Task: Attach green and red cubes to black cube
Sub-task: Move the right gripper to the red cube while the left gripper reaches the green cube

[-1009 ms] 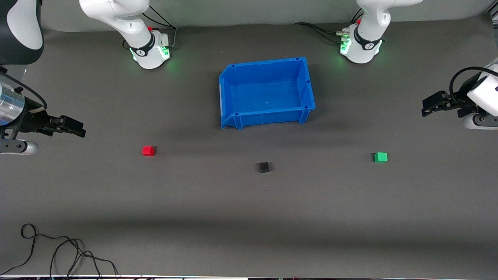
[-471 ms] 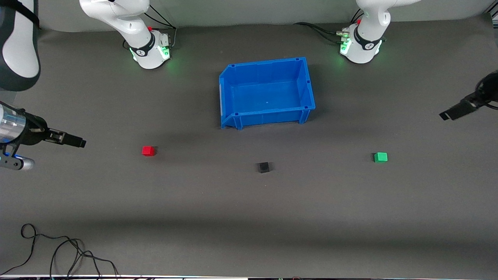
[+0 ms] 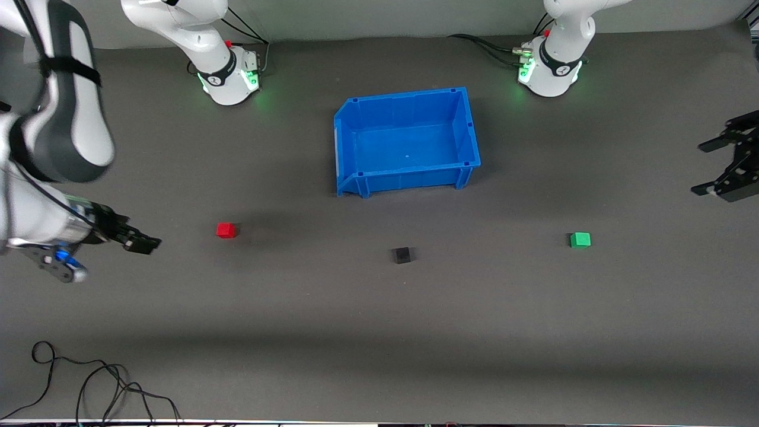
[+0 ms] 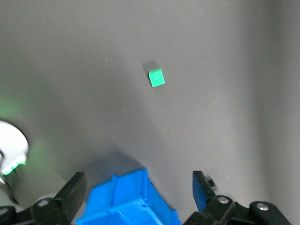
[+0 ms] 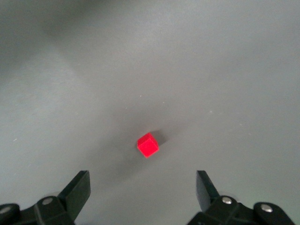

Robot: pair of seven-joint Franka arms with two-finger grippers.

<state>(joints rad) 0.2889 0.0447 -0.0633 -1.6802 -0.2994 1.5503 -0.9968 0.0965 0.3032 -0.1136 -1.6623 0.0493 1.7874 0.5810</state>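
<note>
In the front view, your right gripper (image 3: 142,244) has swung in toward the red cube (image 3: 226,230) over the last second, while your left gripper (image 3: 714,167) has turned, already spread wide; both approaches have begun, nothing is grasped. Taking the blue bin (image 3: 356,178) as landmark, the matte black cube (image 3: 401,255) sits nearer the camera, the green cube (image 3: 580,239) toward the left arm's end. In the left wrist view, wide fingers frame the green cube (image 4: 156,78) and the glossy plastic bin corner (image 4: 131,197). In the right wrist view, wide fingers frame the sharp-edged red cube (image 5: 147,145).
</note>
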